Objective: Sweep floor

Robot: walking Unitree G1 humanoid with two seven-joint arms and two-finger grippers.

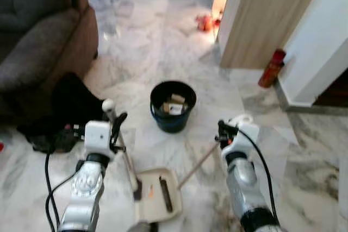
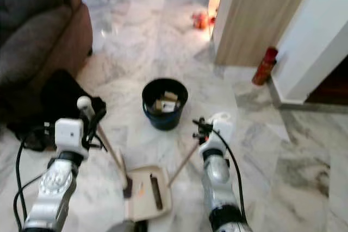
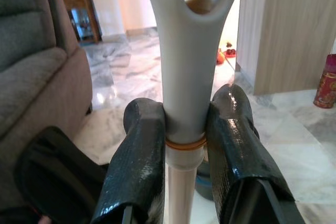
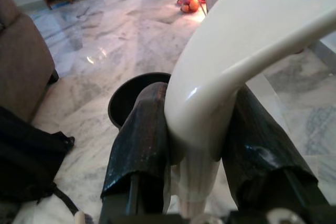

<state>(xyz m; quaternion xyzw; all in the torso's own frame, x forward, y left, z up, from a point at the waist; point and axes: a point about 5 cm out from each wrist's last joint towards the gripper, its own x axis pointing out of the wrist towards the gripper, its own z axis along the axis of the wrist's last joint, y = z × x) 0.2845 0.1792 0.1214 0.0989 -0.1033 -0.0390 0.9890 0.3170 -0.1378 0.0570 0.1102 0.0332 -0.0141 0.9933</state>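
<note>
A white marble floor (image 1: pixel 163 42) with grey veins is seen. On it a dark bin (image 1: pixel 173 106) is placed, and a beige dustpan (image 1: pixel 159 194) lies nearer. A black bag (image 1: pixel 70 107) is laid beside a sofa (image 1: pixel 38 42). A red can (image 1: pixel 271 69) stands by the wall.

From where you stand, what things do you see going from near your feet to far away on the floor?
Dustpan → black bin → red can by the wall → orange things in the doorway.
</note>
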